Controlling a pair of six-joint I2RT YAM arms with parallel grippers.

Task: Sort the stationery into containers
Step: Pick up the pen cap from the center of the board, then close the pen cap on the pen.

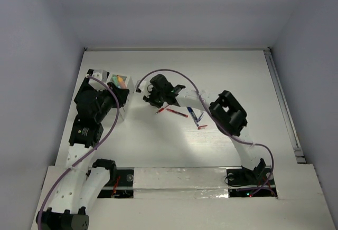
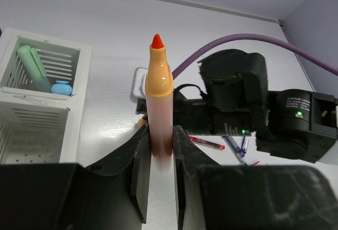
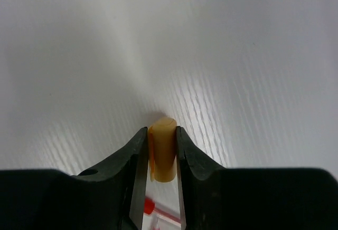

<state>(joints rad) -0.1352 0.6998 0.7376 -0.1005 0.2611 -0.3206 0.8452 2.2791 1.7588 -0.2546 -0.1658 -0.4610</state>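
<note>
Top view: I see a white counter (image 1: pixel 237 77) with both arms reaching in from the near edge. My left hand (image 1: pixel 120 97) sits at the far left, right beside a white box (image 1: pixel 111 76) that has coloured pieces showing in it. My right hand (image 1: pixel 148 97) is just to its right, near the middle of the counter. Loose on the counter beside the right arm lie two red pens (image 1: pixel 177 112) and two blue pens (image 1: pixel 192 114), close together, with one small red bit near them. I cannot judge either grip from up here.

Left wrist view: my left hand (image 2: pixel 158 148) is clenched on a marker (image 2: pixel 158 98), which has a pale barrel, an orange neck and a bare red tip. It sticks straight out from between the fingers. The white box (image 2: pixel 79 72) stands to the left, apart from the marker. Its far compartment holds a mint green marker (image 2: pixel 31 66) leaning in a corner and a pale blue piece (image 2: pixel 61 88). The right hand is close behind the marker, and the pens lie on the counter beyond it.

Right wrist view: my right hand (image 3: pixel 160 132) is clenched on a short orange cap (image 3: pixel 162 156), gripped by its sides just above the bare counter.
</note>
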